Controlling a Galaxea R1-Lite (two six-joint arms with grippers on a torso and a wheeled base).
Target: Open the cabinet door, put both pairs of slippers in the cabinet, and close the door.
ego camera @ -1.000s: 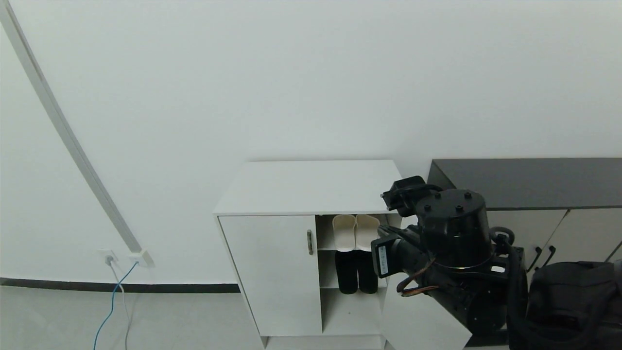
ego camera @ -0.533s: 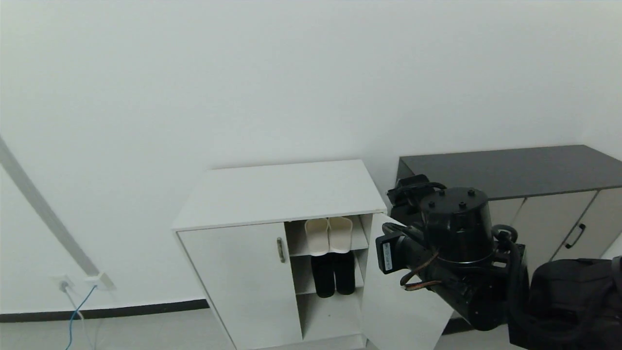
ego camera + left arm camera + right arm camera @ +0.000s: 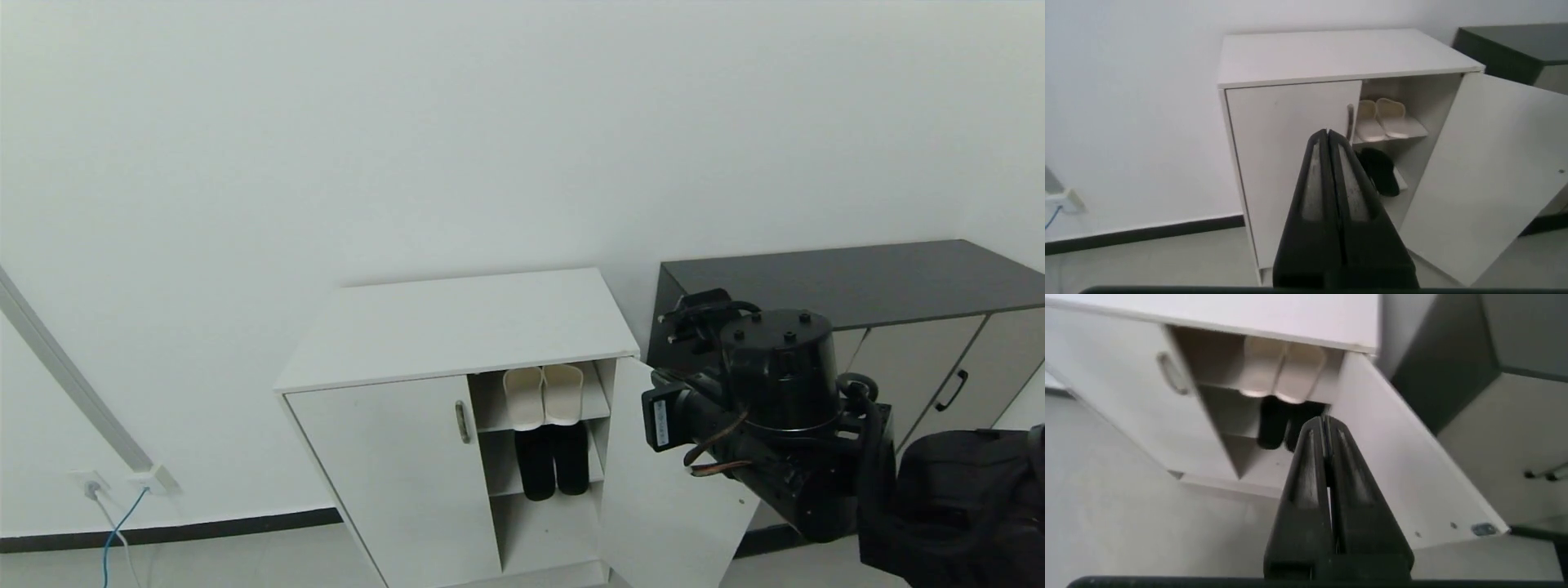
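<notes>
The white slippers (image 3: 543,396) sit side by side on the top shelf of the cabinet (image 3: 457,327), behind its right half. The black slippers (image 3: 552,461) stand on the shelf directly below. The right door (image 3: 669,498) stands swung open and the left door (image 3: 392,482) is closed. The left gripper (image 3: 1328,139) faces the cabinet front, fingers pressed together and empty. The right gripper (image 3: 1325,425), also closed on nothing, is near the open door. A dark-topped sideboard (image 3: 849,278) stands beside the cabinet's right side.

Cabinet (image 3: 457,327) matt white, seemingly laminate.
</notes>
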